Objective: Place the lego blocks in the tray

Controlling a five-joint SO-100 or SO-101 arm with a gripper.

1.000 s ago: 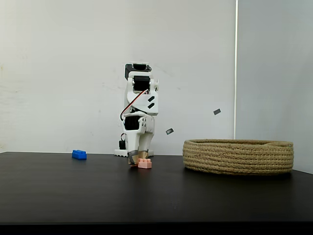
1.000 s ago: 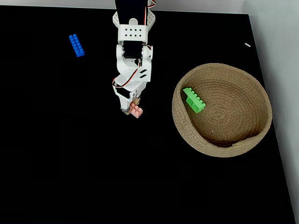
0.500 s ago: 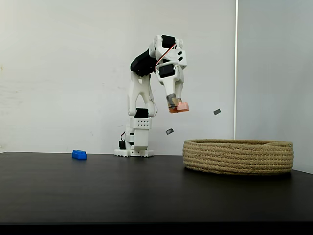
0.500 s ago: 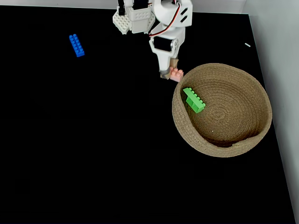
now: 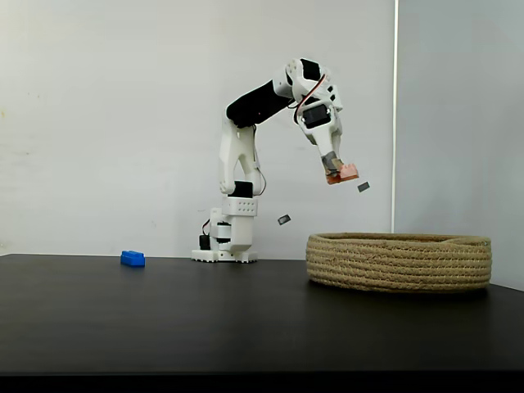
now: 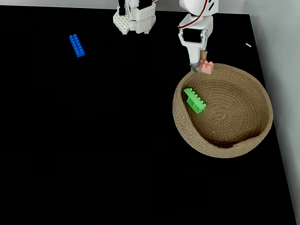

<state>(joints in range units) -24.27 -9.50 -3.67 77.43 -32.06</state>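
My gripper (image 5: 338,173) (image 6: 200,68) is shut on the pale pink lego block (image 5: 347,173) (image 6: 206,67), held high above the back rim of the tray (image 5: 399,262) (image 6: 257,140), a wide round basket of coiled tan rope. A bright green lego block (image 6: 194,100) lies inside the tray against its left wall. The blue lego block (image 5: 132,259) (image 6: 77,45) rests on the black table far to the left of the arm's base.
The white arm base (image 5: 228,237) (image 6: 134,19) stands at the table's back edge. A white wall (image 5: 98,123) runs behind it. The table's right edge (image 6: 274,140) passes close to the tray.
My gripper lifted the pink block off the table and swung it right, from in front of the base to above the tray's rim. The blue and green blocks stayed put.
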